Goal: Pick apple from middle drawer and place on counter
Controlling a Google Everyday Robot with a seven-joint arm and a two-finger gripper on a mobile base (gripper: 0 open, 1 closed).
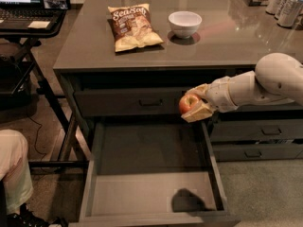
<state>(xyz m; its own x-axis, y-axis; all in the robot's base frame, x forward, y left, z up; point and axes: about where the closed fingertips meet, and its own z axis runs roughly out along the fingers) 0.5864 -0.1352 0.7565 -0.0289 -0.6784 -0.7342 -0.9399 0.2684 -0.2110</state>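
Note:
My gripper (193, 104) is shut on the red apple (187, 103) with a yellowish patch. It holds the apple in the air above the right rear of the open middle drawer (151, 174), level with the shallow drawer front under the counter (199, 44). The white arm reaches in from the right. The drawer's dark floor is bare, with the arm's shadow near its front. The apple is below the counter's edge and to the right of the upper drawer's handle.
On the counter lie a chip bag (133, 26) and a white bowl (184, 23), with cans (284, 4) at the far right. Narrower grey drawers (260, 136) stand to the right. A black desk with a laptop (28, 8) is at the left, and a person's leg (14, 169) at lower left.

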